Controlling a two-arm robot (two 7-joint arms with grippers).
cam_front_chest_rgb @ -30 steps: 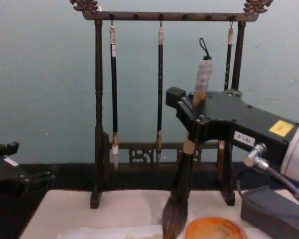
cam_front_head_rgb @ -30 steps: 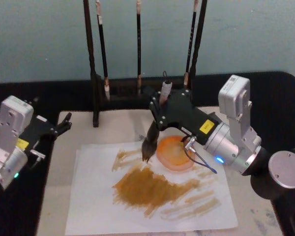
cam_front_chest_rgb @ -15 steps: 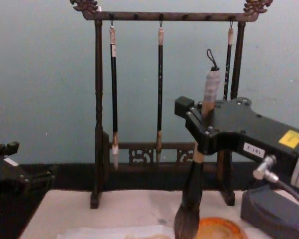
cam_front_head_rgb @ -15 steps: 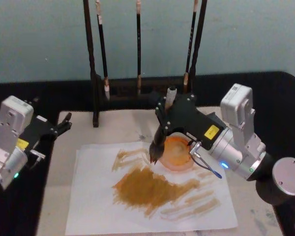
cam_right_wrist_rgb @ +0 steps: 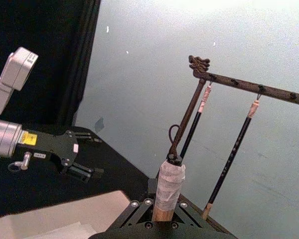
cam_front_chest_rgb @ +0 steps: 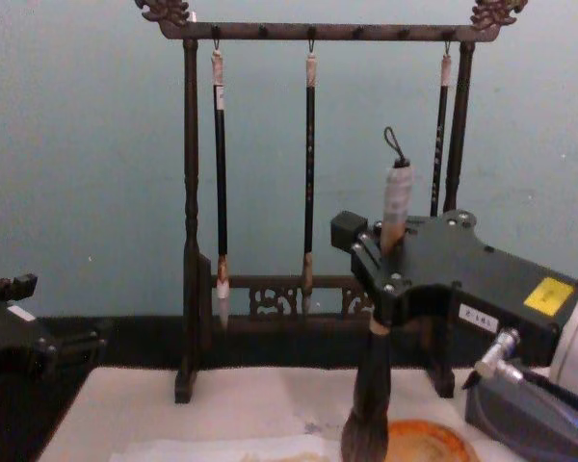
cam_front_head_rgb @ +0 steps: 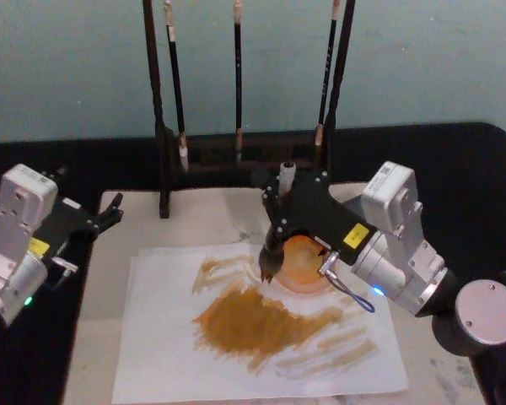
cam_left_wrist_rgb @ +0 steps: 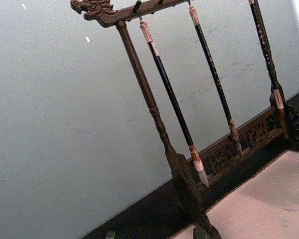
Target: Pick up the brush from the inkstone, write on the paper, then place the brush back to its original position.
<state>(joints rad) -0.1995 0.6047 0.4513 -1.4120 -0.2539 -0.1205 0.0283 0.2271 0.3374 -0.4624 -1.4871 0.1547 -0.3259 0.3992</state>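
The paper (cam_front_head_rgb: 261, 337) lies nearest. At its far edge the brush (cam_front_head_rgb: 268, 260) stands almost upright, its tuft at the left rim of the orange inkstone (cam_front_head_rgb: 308, 272). The right gripper (cam_front_head_rgb: 278, 224) is clenched on the handle. The left gripper (cam_front_head_rgb: 110, 213) is parked far left, fingers apart.

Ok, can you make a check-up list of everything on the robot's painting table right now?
Surface: pale mat on a black table.
Job's things: the brush stands upright, tuft down by the left rim of the orange inkstone; the paper lies flat with brown strokes on it.
Clutter: brush rack at the back, with three thin brushes hanging.
Grippers: right gripper shut on the brush handle; left gripper open, parked at the mat's left edge.
Cables: blue cable looping at the right wrist.
Surroundings: plain teal wall.
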